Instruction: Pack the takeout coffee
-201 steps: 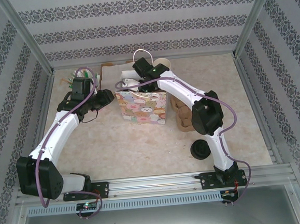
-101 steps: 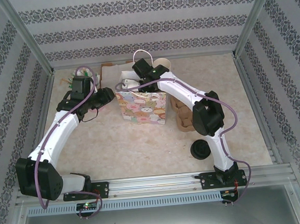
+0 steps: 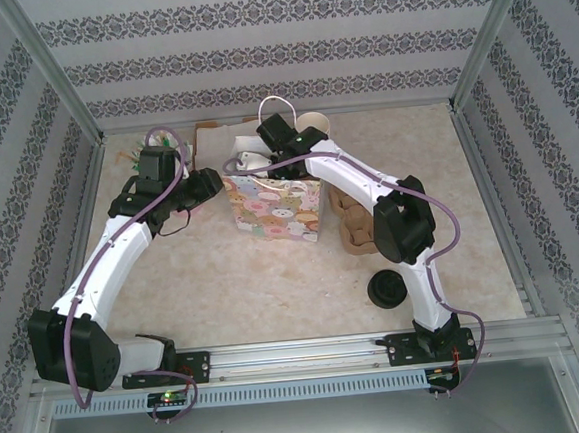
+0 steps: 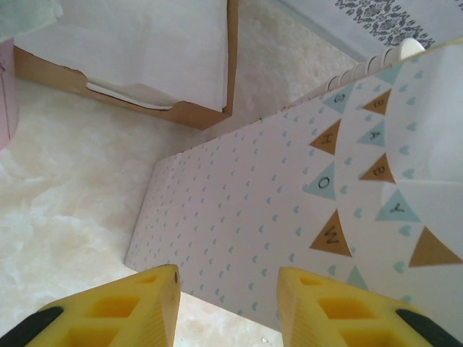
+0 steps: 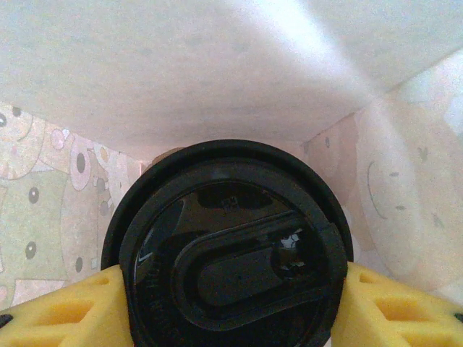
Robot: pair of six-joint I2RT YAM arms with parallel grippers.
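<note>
On the near side of the gift bag [image 3: 274, 208], a loose black lid [image 3: 386, 289] lies on the surface [image 3: 255, 289], well apart from the bag. It is not your cup.

At the bag's left side, your left hand [image 4: 228, 303] faces the bunting-printed panel. Its yellow fingers [image 4: 123, 311] are apart with nothing between them.

Your right hand [image 5: 231, 307] is the one that matters. It reaches down into the bag's mouth, clamped on the takeout coffee [image 5: 231, 238] at both sides of the lid. The cup is upright with its lid towards the wrist and bag paper close on three sides, so I judge your way on is to open and let go of the cup. The bag's floor is hidden under the cup.

Beyond the bag stands a cardboard box [image 4: 195, 112].
</note>
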